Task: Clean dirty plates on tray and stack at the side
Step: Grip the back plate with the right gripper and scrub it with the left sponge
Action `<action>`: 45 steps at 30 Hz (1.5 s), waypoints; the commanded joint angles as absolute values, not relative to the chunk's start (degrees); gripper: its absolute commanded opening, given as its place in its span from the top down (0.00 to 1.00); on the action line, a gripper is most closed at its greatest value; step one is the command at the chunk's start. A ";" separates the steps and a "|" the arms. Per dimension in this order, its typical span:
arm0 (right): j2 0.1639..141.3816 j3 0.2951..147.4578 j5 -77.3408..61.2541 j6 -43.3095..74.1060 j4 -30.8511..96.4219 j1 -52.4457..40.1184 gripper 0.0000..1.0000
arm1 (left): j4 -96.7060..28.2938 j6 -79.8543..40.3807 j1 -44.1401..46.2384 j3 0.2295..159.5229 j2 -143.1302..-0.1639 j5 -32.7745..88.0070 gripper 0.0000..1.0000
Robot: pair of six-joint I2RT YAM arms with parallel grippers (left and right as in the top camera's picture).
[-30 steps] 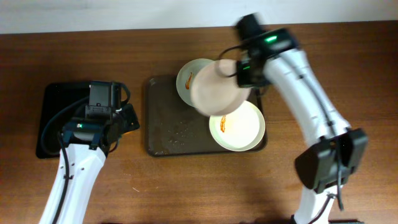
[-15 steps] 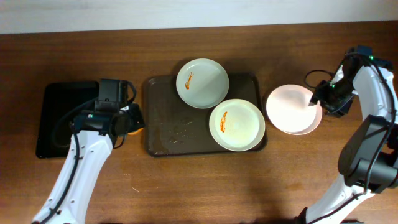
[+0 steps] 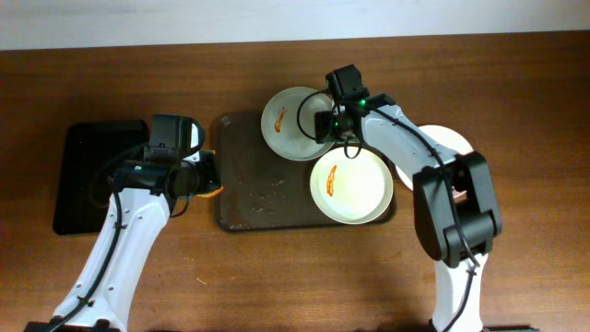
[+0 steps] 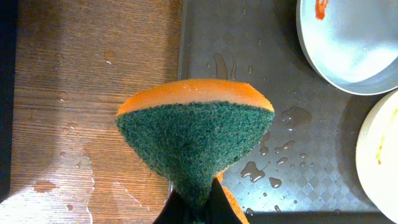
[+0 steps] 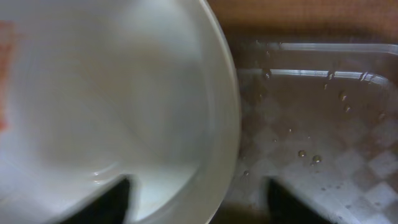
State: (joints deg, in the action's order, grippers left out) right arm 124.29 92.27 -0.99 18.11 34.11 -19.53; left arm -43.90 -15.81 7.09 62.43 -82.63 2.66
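The right gripper (image 5: 193, 199) is spread, one finger either side of the far plate's (image 3: 297, 124) right rim on the tray (image 3: 244, 198), apparently set to pinch it (the wrist view is blurred, so contact is unclear). That plate and the near plate (image 3: 350, 184) both carry sauce. The left gripper (image 4: 193, 208) clenches a sponge (image 4: 196, 134) over the tray's left edge, ready to scrub. A third plate (image 3: 454, 140) lies aside on the table (image 3: 277, 277).

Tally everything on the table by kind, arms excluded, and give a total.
Plates: 3 (rear tray plate, front tray plate, table plate)
Trays: 2 (brown tray, black tray)
Sponges: 1 (sponge, in the left claw)
Total: 6
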 commanded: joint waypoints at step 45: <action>126.08 92.03 -9.23 23.70 45.47 -31.11 0.96 | -43.55 -15.57 11.75 79.44 -106.65 8.49 1.00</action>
State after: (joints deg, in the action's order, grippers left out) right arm 125.80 92.47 -12.93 23.90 44.64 -31.11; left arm -45.17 -16.21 11.66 80.25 -106.80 -4.89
